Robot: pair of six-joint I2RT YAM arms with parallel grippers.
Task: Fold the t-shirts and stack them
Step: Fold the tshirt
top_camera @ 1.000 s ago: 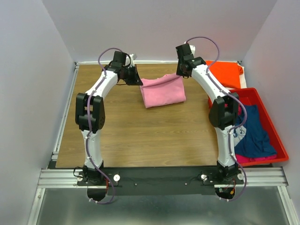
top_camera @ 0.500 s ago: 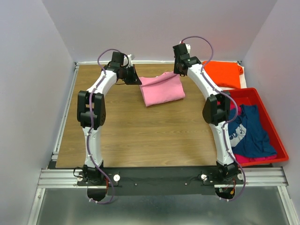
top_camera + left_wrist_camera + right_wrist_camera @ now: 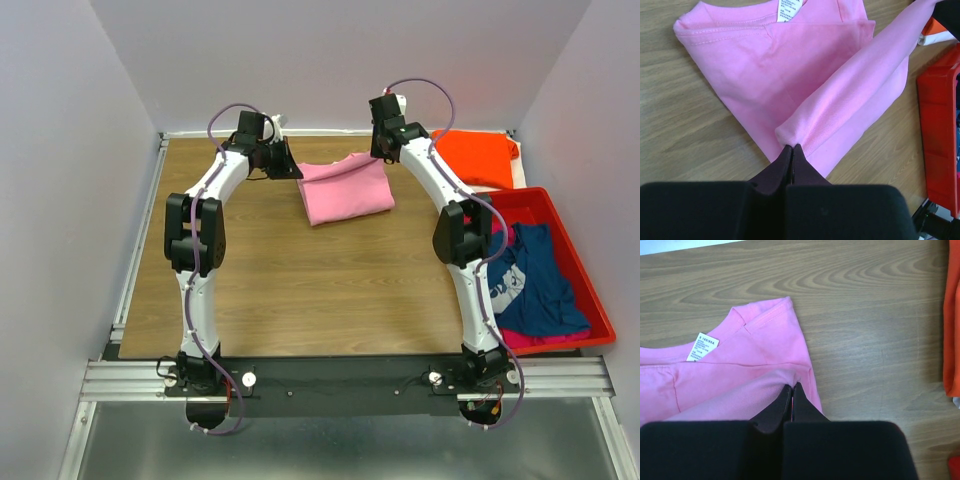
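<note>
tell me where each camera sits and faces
top external: above and behind the robot, looking down on the table; left arm and right arm show.
left wrist: on its arm, looking past the left gripper, shut on the pink t-shirt.
right wrist: likewise, past the right gripper, shut on that shirt.
Shared: the pink t-shirt.

Wood-grain table [image 3: 300, 290], plain pale lavender walls [image 3: 330, 50] on three sides, aluminium rail [image 3: 130, 378] along near edge

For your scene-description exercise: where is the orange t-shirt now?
Top view: the orange t-shirt lies far right on the table, just beyond the red bin and right of the pink t-shirt.
</note>
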